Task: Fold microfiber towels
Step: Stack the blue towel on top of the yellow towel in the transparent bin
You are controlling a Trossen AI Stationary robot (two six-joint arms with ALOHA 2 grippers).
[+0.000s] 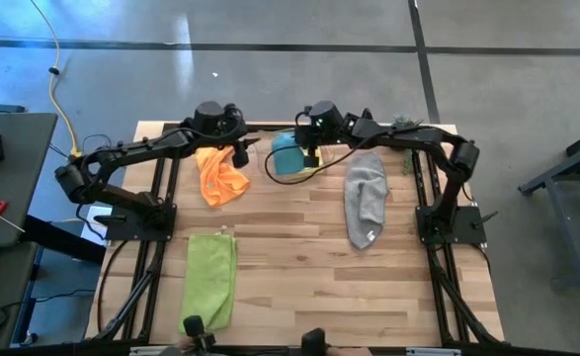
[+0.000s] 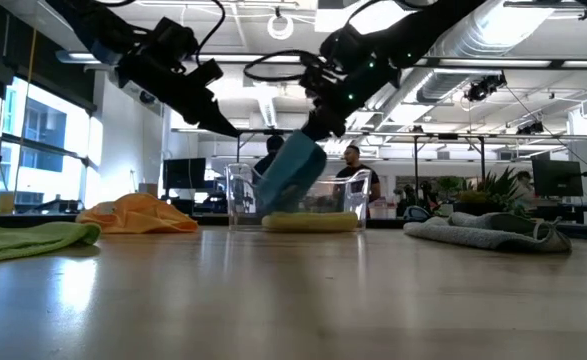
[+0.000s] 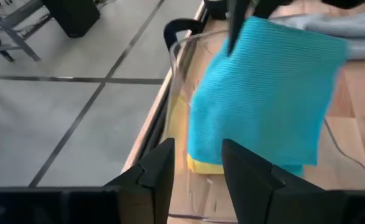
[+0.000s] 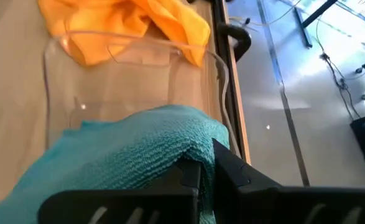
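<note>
The folded teal towel (image 2: 293,175) hangs slanted in my right gripper (image 2: 318,125), which is shut on it above the clear plastic bin (image 2: 238,195) at the table's far edge. A yellow towel (image 3: 201,165) lies flat on the bin's floor under the teal one. My left gripper (image 3: 198,168) is open just left of the bin with nothing between its fingers, and the bin wall shows through the gap. The orange towel (image 1: 220,176) lies crumpled below the left gripper (image 1: 240,153). The grey towel (image 1: 366,203) and the lime green towel (image 1: 210,277) lie on the table. My right gripper pinches the teal towel's upper edge (image 4: 188,152) between its two fingers, near one top corner (image 3: 235,43). The fingers slant down from the table's right. The folded towel hangs tilted below them, its lower end (image 2: 273,205) inside the bin; whether it touches the yellow towel I cannot tell.
The bin's rim (image 4: 138,38) stands close to the table's far edge, with floor beyond it. Bare wood lies in the table's middle and near right (image 1: 319,287). People and desks show in the room behind (image 2: 353,160).
</note>
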